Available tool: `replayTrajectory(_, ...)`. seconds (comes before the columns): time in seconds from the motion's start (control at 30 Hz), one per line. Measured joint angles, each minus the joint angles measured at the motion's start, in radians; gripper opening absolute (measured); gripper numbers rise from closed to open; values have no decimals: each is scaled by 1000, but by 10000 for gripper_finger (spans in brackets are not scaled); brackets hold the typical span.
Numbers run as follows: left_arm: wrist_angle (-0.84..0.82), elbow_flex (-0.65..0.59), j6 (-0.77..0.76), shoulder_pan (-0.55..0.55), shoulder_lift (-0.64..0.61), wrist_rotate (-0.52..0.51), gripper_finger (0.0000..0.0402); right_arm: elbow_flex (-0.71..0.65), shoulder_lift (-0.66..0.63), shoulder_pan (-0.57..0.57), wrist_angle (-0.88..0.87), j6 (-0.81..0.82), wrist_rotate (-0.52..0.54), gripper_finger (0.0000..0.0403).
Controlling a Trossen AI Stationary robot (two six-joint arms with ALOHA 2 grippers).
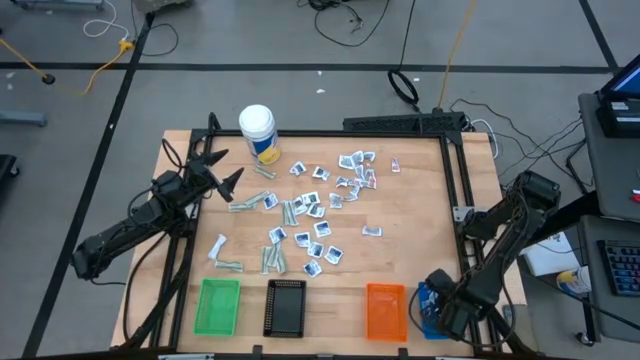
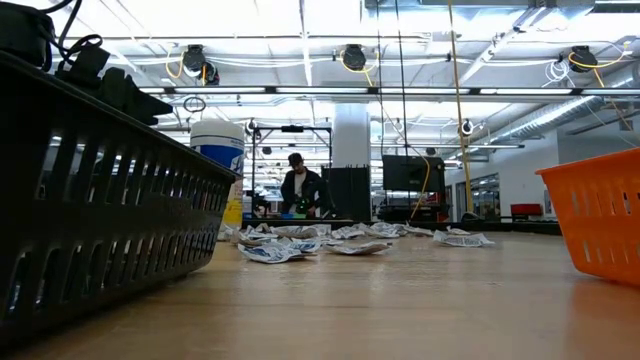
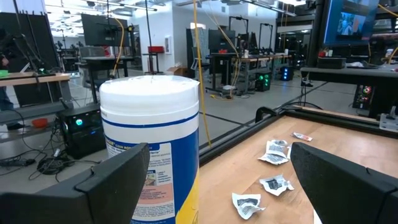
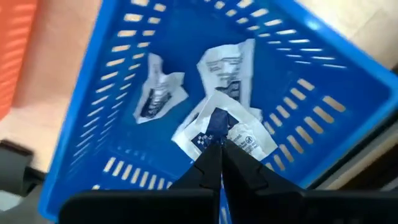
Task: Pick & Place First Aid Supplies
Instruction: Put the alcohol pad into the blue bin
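The wooden table (image 1: 420,200) carries a loose scatter of first aid supplies (image 1: 318,205) across its middle, white-and-blue sachets mixed with pale wrapped strips, and a row of trays along its near edge: green tray (image 1: 217,306), black tray (image 1: 286,307), orange tray (image 1: 386,311) and blue tray (image 4: 323,74) at the right corner. A tall white bottle (image 1: 258,132) stands at the far left of the scatter.

The right gripper (image 4: 217,146) hangs over the blue tray with its fingers pressed together; whether their tips pinch the topmost sachet (image 4: 239,134) or merely point at it is not clear. Two more sachets (image 4: 158,93) lie beside it on the tray floor. The step in hand looks like a drop-off into this tray, with most packets not yet sorted.

The left gripper (image 1: 222,168) hovers by the bottle at the left edge of the pile, fingers spread wide and empty, near a wrapped strip (image 1: 248,204).

Next, the right jaws should part if anything is held, then lift clear of the tray wall; the left arm needs to descend onto one flat packet, and thin sachets lying flush on wood may be hard to pinch
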Motion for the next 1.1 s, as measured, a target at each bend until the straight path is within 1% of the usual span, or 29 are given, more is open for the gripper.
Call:
replayTrajectory(0.17,0,0,0,0,0,0,397,0,0,0,-4,-32,1,5)
replayTrajectory(0.27,0,0,0,0,0,0,397,0,0,0,-16,-21,0,24)
replayTrajectory(0.4,0,0,0,0,0,0,397,0,0,0,-15,-20,0,75)
replayTrajectory(0.6,0,0,0,0,0,0,397,0,-2,-2,-16,-25,-1,172)
replayTrajectory(0.67,0,0,0,0,0,0,397,9,-2,-3,-34,-26,0,195)
replayTrajectory(0.73,0,0,0,0,0,0,397,34,-3,-5,-83,-32,-1,211)
replayTrajectory(0.87,0,0,0,0,0,0,397,101,-3,-23,-203,-92,0,221)
replayTrajectory(1.1,0,0,0,0,0,0,397,203,-3,-97,-356,-233,3,209)
